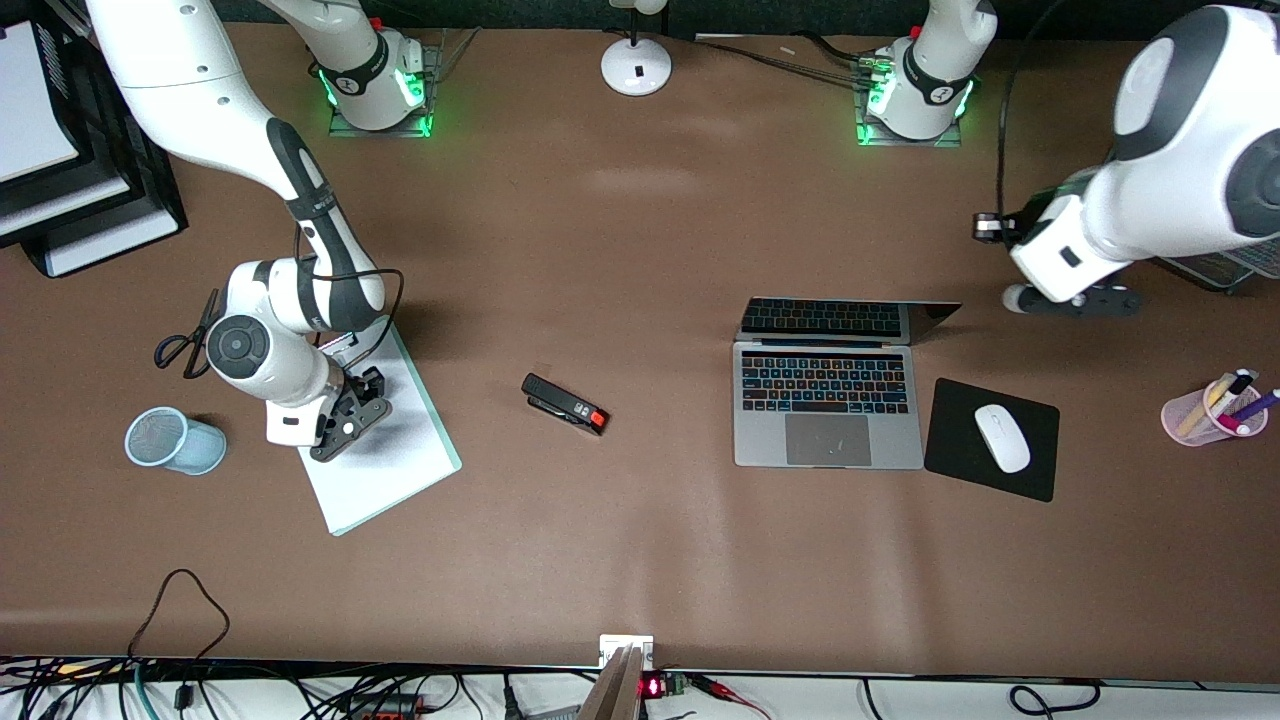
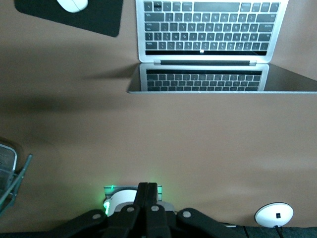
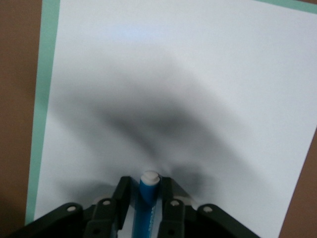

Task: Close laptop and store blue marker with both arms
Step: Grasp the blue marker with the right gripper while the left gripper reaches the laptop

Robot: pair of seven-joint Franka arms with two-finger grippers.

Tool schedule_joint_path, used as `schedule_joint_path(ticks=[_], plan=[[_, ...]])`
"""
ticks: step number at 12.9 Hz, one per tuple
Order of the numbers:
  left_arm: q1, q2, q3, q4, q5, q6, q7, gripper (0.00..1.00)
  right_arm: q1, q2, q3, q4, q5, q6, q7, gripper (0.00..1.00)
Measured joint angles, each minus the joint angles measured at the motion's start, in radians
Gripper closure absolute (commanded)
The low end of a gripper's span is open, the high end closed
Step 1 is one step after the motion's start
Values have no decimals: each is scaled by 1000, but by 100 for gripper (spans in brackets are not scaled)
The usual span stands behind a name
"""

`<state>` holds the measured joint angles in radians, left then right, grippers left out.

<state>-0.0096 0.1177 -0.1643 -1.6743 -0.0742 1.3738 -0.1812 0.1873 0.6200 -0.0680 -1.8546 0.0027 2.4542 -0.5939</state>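
Note:
The blue marker (image 3: 147, 203) lies on a white paper pad (image 1: 400, 460), whitish end forward. My right gripper (image 1: 348, 415) is down over the pad. In the right wrist view it (image 3: 146, 181) is open, with its fingers on either side of the marker and small gaps showing. The front view hides the marker under the gripper. The silver laptop (image 1: 826, 420) stands open, lid tilted, keys lit; it also shows in the left wrist view (image 2: 208, 29). My left gripper (image 1: 1085, 300) hangs over bare table beside the laptop's lid, toward the left arm's end. Its fingers (image 2: 148, 187) are shut and empty.
A black stapler (image 1: 565, 404) lies mid-table. A black mouse pad (image 1: 960, 455) with a white mouse (image 1: 1002, 437) sits beside the laptop. A pink pen cup (image 1: 1190, 418) is at the left arm's end. A blue mesh cup (image 1: 175, 440) and scissors (image 1: 188, 342) lie near the pad.

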Motion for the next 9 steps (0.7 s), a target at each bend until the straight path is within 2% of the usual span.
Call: schedule_joint_path(ticks=[2,5,9], plan=[[0,-26,-25,-77,-44,57,-38,100,0,0,0,1,2,1,0,100],[1,-82,-54,-247,-91,211,-71,100,-4,-29,-1,26,35,-20,0,100],[0,-118,-133,-358,-93,338,-127,100,-50,-154,-4,158,116,-289,-90,100]])
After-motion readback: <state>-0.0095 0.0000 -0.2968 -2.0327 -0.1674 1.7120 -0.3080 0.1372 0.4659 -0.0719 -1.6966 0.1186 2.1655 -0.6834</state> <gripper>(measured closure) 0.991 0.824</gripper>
